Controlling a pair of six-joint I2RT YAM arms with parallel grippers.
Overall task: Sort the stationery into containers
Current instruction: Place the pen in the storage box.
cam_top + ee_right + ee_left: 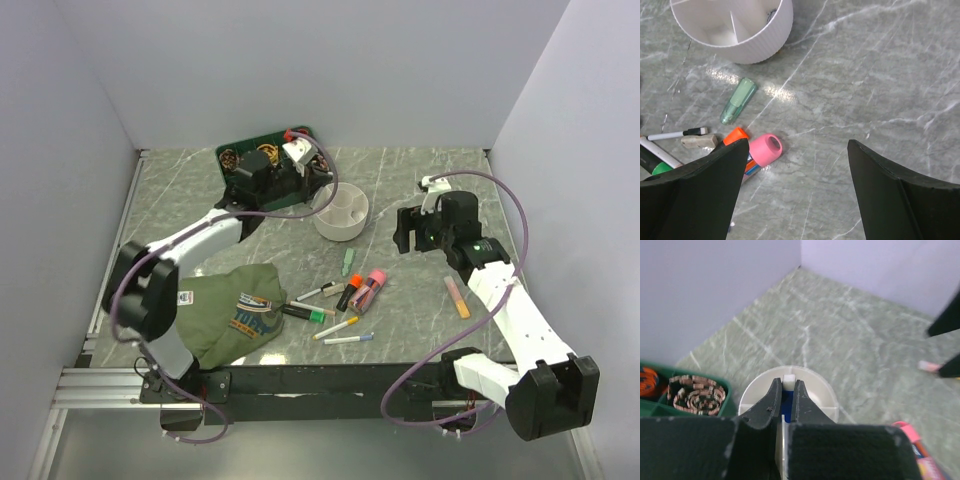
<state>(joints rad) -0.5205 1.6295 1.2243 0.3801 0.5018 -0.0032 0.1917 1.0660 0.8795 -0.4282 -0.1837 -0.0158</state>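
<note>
On my overhead feed the left arm (205, 232) at eight o'clock and the right arm (515, 310) at four o'clock are white shells with black joints, each trailing a purple cable (480, 173). The left pincer (787, 381) has slim, scuffed black fingers (767, 407); the right pincer (797, 145) is broad and matte black.

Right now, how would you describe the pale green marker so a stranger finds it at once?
Find the round white cup near the table's middle. Just on its near side lies a stubby pale green marker. It is the only mint-coloured one, closest to the cup, apart from the pile of pens.
</note>
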